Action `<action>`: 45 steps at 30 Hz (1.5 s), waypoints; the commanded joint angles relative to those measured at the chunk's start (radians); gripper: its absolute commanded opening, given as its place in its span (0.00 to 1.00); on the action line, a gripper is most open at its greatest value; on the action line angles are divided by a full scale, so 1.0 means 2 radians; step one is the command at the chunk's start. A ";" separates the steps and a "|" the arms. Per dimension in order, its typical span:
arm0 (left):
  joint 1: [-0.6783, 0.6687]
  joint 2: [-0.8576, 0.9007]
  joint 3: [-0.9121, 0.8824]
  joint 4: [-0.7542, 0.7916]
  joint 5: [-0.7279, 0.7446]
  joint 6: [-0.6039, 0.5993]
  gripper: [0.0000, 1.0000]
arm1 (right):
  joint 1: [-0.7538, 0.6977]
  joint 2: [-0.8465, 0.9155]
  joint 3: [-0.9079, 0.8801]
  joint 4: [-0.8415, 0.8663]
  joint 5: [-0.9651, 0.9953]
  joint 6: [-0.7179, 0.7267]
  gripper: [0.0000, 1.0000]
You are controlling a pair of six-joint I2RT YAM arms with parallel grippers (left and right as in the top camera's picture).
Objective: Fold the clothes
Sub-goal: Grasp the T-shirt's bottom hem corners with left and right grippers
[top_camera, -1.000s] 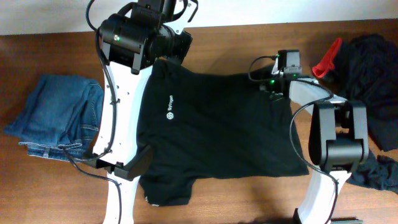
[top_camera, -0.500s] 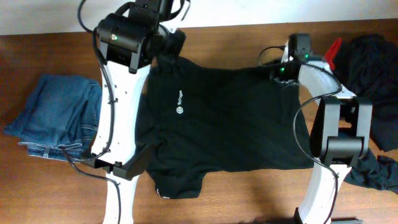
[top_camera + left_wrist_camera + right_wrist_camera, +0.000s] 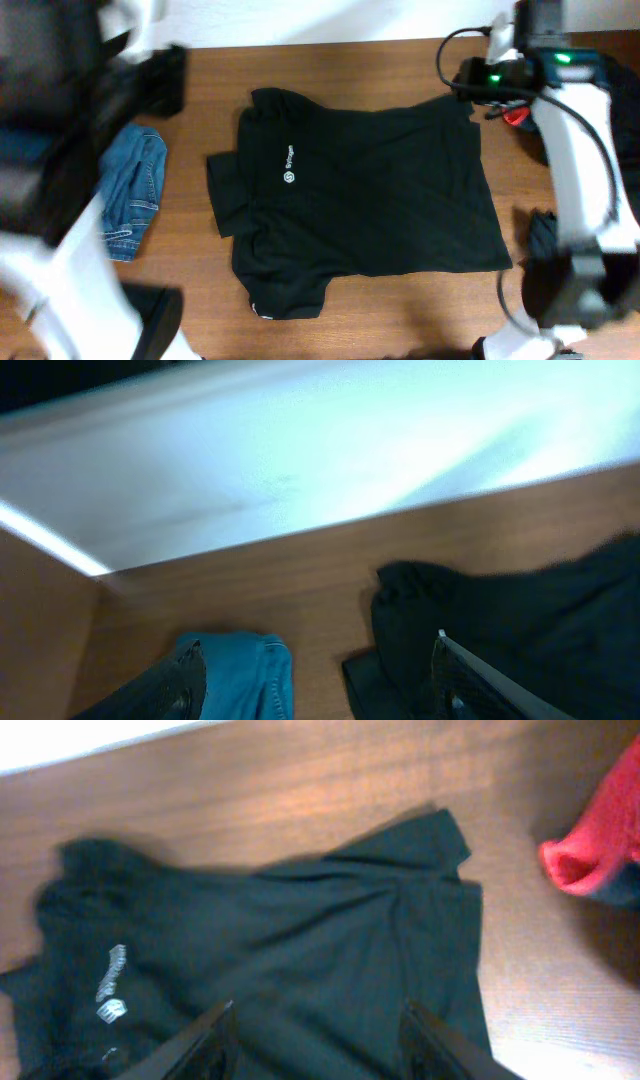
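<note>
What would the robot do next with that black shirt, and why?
Likely lower the right tool to grip the hem corner of the black shirt: it lies spread flat, unfolded, and both this and the left tool are open, empty.

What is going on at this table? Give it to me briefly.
Two robot arms are at work on folding clothes. A black shirt lies spread flat on the wooden table, logo up, not yet folded. The left gripper and the right gripper both hang above the table with jaws apart, holding nothing. Blue jeans lie to one side of the shirt, a red item on the other.
</note>
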 commanded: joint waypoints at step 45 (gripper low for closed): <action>-0.012 -0.286 -1.092 0.300 0.260 -0.143 0.97 | -0.004 -0.246 -0.461 -0.096 -0.060 0.092 0.77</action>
